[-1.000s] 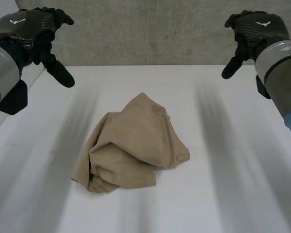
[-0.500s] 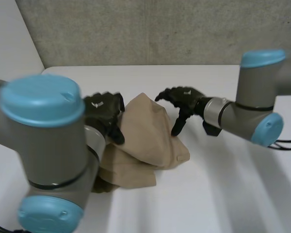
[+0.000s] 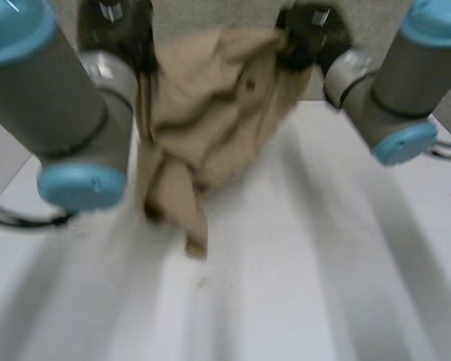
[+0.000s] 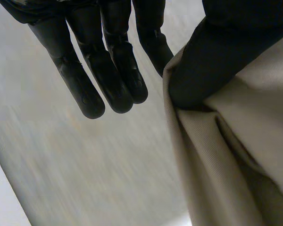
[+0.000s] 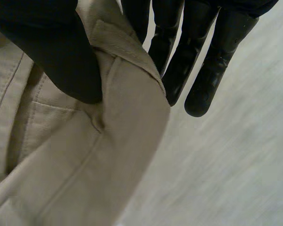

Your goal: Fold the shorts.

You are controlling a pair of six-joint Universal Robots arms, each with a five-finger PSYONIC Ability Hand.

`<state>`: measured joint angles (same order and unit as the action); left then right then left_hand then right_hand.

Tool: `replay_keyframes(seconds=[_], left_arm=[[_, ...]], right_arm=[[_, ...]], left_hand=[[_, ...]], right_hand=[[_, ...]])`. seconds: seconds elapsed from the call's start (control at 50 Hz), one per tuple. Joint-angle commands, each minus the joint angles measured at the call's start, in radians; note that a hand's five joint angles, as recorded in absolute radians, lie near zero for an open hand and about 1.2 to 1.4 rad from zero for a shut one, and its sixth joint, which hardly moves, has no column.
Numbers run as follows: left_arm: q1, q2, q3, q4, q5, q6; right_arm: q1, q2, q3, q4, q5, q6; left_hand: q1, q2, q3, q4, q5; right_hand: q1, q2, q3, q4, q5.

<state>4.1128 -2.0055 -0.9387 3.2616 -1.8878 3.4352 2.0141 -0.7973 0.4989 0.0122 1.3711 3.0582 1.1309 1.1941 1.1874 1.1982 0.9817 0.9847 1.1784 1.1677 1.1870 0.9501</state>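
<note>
The tan shorts (image 3: 210, 113) hang crumpled above the white table (image 3: 323, 263), held up between my two hands, their lowest fold (image 3: 195, 244) dangling close to the tabletop. My left hand (image 3: 124, 37) grips the shorts' top left edge. In the left wrist view its thumb (image 4: 212, 61) pinches the cloth (image 4: 245, 155) against a finger, while the other fingers (image 4: 108, 70) stay straight beside it. My right hand (image 3: 308, 37) holds the top right edge. In the right wrist view its thumb (image 5: 56, 52) presses the waistband (image 5: 85, 160) against a finger behind it.
Both forearms (image 3: 60, 90) (image 3: 391, 83) reach across the table on either side of the shorts. A grey wall (image 3: 210, 11) stands behind the table. The table's left edge (image 3: 7, 173) lies under the left arm.
Both hands dropped from high and wide onto the shorts, closed on the upper edge, and raised the shorts off the table. They lay bunched before.
</note>
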Motion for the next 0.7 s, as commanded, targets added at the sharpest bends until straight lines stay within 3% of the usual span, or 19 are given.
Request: replay_keyframes(seconds=[0.02, 0.18, 0.28, 0.46, 0.5, 0.56, 0.62, 0.7], left_arm=[[0.029, 0.007, 0.070, 0.176, 0.199, 0.073], [0.076, 0.047, -0.157, 0.185, 0.251, 0.067], [0.083, 0.042, -0.359, 0.181, 0.251, 0.068], [0.054, 0.037, -0.624, 0.096, 0.248, 0.078], [0.034, 0.045, -0.647, 0.070, 0.243, 0.071], [0.029, 0.088, -0.666, 0.050, 0.231, 0.068], [0.032, 0.163, -0.684, 0.035, 0.187, 0.061], [0.027, 0.252, -0.727, 0.024, 0.104, 0.044]], right_arm=[[0.003, -0.227, 0.249, -0.234, 0.046, -0.027], [0.005, -0.355, 0.634, -0.241, 0.000, -0.169], [0.006, -0.353, 0.846, -0.241, -0.015, -0.282], [0.006, -0.316, 1.099, -0.241, -0.012, -0.443], [0.008, -0.318, 1.119, -0.235, -0.009, -0.460], [0.003, -0.338, 1.135, -0.207, -0.009, -0.469], [-0.008, -0.379, 1.135, -0.186, -0.009, -0.463], [-0.009, -0.445, 1.136, -0.138, -0.010, -0.457]], left_hand=[[0.265, 0.202, 0.209, 0.198, 0.240], [0.265, 0.202, 0.209, 0.198, 0.240], [0.245, 0.182, 0.189, 0.178, 0.220], [-0.447, -0.510, -0.504, -0.514, -0.473], [-0.500, -0.563, -0.557, -0.568, -0.526], [-0.580, -0.643, -0.636, -0.647, -0.605], [-0.650, -0.713, -0.706, -0.717, -0.675], [-0.800, -0.863, -0.856, -0.867, -0.825]], right_hand=[[0.412, 0.218, 0.229, 0.209, 0.272], [0.412, 0.218, 0.229, 0.209, 0.272], [0.412, 0.218, 0.229, 0.209, 0.272], [0.412, 0.218, 0.229, 0.209, 0.272], [0.214, 0.020, 0.031, 0.012, 0.074], [-0.510, -0.703, -0.693, -0.712, -0.649], [-0.676, -0.870, -0.859, -0.879, -0.816], [-0.718, -0.911, -0.901, -0.920, -0.858]])
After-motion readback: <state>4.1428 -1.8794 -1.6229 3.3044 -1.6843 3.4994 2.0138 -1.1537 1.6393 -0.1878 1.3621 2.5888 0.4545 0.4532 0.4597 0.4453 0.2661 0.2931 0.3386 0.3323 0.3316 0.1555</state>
